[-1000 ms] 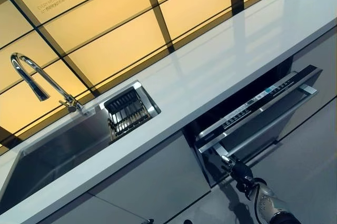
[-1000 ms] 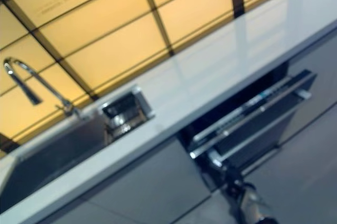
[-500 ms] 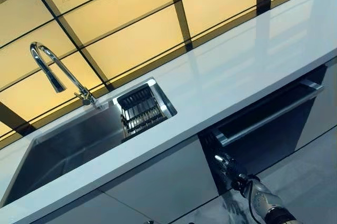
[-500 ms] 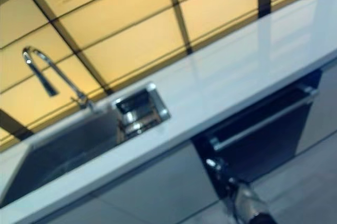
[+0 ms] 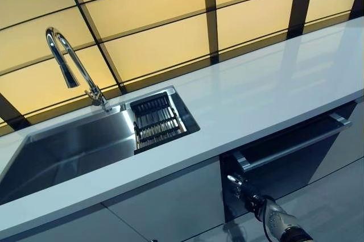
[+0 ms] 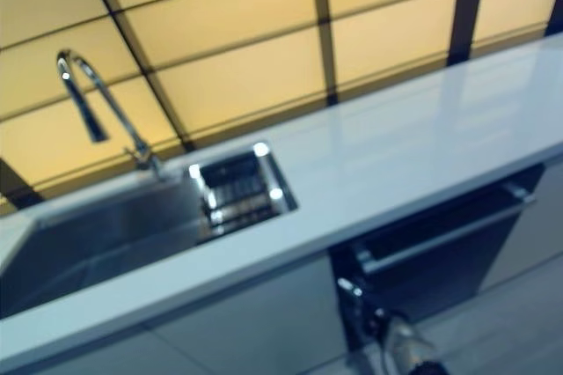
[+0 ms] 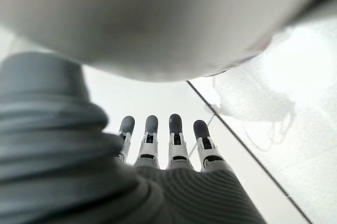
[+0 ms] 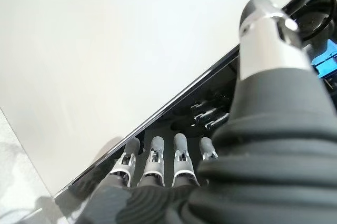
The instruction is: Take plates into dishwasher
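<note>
While dishwasher door [image 5: 296, 154] shut, right hand [image 5: 245, 192] open beside

The right hand [image 8: 174, 166] is held low with fingers straight; the left hand [image 7: 163, 150] is likewise extended, empty.

A curved chrome faucet [image 5: 71, 66] stands behind a steel sink [image 5: 68, 151], a slotted drain basket [image 5: 154, 121] fills its side compartment, and a white countertop [image 5: 267, 83] runs below amber wall panels [image 5: 159, 37].
</note>
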### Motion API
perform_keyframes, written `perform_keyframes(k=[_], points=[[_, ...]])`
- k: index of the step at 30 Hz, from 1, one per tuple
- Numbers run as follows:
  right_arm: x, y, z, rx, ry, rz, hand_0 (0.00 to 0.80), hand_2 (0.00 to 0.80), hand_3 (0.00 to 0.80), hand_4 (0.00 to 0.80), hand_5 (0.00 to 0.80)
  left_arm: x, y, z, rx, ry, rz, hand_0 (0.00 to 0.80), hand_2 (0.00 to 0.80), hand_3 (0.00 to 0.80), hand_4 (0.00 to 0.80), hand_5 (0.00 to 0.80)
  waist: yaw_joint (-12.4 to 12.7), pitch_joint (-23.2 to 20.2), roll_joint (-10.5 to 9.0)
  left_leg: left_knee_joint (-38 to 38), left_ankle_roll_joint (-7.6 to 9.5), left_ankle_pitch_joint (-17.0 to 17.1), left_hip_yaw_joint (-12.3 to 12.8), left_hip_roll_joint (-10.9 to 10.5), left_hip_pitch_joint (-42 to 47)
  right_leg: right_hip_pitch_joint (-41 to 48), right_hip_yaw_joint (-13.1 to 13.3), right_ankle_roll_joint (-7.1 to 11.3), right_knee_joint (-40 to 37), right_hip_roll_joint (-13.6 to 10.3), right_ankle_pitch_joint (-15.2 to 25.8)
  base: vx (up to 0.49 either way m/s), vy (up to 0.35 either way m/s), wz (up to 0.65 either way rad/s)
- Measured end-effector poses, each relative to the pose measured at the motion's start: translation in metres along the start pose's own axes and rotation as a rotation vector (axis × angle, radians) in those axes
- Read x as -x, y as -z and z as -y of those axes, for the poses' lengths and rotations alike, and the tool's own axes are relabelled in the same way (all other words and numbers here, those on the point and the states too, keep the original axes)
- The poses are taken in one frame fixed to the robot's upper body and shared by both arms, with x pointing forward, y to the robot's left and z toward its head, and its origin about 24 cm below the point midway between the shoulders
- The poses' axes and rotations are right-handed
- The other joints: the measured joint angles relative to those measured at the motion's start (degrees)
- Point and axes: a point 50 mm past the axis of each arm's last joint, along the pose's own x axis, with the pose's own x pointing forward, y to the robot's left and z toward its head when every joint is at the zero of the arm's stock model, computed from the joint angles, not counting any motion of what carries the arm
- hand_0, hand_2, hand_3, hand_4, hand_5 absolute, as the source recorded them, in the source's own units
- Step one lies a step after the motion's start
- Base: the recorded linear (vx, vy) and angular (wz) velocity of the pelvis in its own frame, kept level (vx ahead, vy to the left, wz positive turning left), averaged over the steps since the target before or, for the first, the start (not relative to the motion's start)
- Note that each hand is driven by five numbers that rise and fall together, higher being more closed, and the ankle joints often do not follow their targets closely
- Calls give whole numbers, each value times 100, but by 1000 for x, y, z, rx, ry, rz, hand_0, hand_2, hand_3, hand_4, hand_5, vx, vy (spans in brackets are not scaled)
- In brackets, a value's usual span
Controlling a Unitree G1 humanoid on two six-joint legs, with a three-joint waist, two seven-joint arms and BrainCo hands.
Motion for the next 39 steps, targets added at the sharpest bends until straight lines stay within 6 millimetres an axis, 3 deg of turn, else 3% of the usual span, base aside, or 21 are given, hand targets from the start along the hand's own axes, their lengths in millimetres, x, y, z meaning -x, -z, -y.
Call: perform_keyframes(k=[4,10,16,21,24,26,30,31,32,33,34,36,38,39], points=[[-2,7,-5,-18,4,-12,0,0,0,0,0,3,7,-9,-10,-25,-27,0,0,0,0,0,121,-78,-215,77,-38,-38,-28,109,-105,2,-56,-34,-130,129,34,-41,-95,-1],[0,15,8,71,113,-45,0,0,0,0,0,3,5,-16,-21,-51,-26,0,0,0,0,0,141,-165,-392,55,-21,-54,-187,121,-286,36,-83,2,-359,284,131,-152,-116,10],[21,20,56,387,313,-110,0,0,0,0,0,3,-5,-49,-20,-156,-22,0,0,0,0,0,123,-225,-620,-312,-54,285,-742,102,-528,-14,713,-87,-739,842,64,-297,-216,45],[38,24,83,525,400,-148,0,0,0,0,0,14,-3,-85,67,-293,-32,0,0,0,0,0,143,-252,-792,-559,-166,446,-949,335,-521,-2,734,-246,-871,1157,64,-277,-198,12],[47,34,93,534,422,-180,0,0,0,0,0,18,0,-95,129,-344,-33,0,0,0,0,0,139,-255,-788,-600,-198,470,-1013,447,-459,101,741,-327,-952,1319,69,-237,-165,4],[53,43,100,518,440,-207,0,0,0,0,0,21,6,-100,170,-372,-39,0,0,0,0,0,139,-235,-750,-650,-348,560,-1013,503,-356,185,855,-389,-965,1453,43,-161,-110,6],[72,64,116,514,486,-269,0,0,0,0,0,33,31,-101,244,-419,-98,0,0,0,0,0,53,-125,-528,-801,-423,622,-1030,729,-31,486,862,-555,-1021,1732,31,-252,-105,5],[75,68,117,521,487,-277,0,0,0,0,0,36,40,-98,253,-419,-123,0,0,0,0,0,-28,-84,-443,-833,-390,638,-1009,814,-25,484,850,-614,-971,1828,20,-348,-52,13],[80,72,119,526,494,-287,0,0,0,0,0,38,47,-94,269,-418,-149,0,0,0,0,0,-67,-50,-368,-876,-311,601,-836,921,-28,462,831,-679,-915,1897,12,-404,-41,14],[84,79,121,529,497,-309,0,0,0,0,0,40,53,-91,279,-415,-163,0,0,0,0,0,-107,-41,-352,-973,-176,356,-725,947,-31,405,804,-756,-891,1904,27,-383,-8,29],[87,86,121,526,493,-327,0,0,0,0,0,41,55,-92,293,-423,-171,0,0,0,0,0,-199,-21,-566,-828,-194,-55,-583,854,-153,358,687,-825,-1036,1719,109,-256,-7,39],[93,94,123,532,499,-356,0,0,0,0,0,42,59,-89,298,-420,-185,0,0,0,0,0,-256,-17,-773,-244,-131,-27,-506,503,-164,307,674,-809,-1139,1441,224,-298,-21,20],[99,98,128,559,509,-381,0,0,0,0,0,46,72,-79,313,-408,-230,0,0,0,0,0,-392,-145,-672,115,-124,-11,-251,207,125,317,640,-706,-1320,1425,363,-355,-16,20],[100,103,127,550,507,-398,0,0,0,0,0,43,66,-82,313,-411,-215,0,0,0,0,0,-462,-123,-717,1,-158,250,-236,108,83,298,635,-681,-1318,1355,375,-200,8,38]])
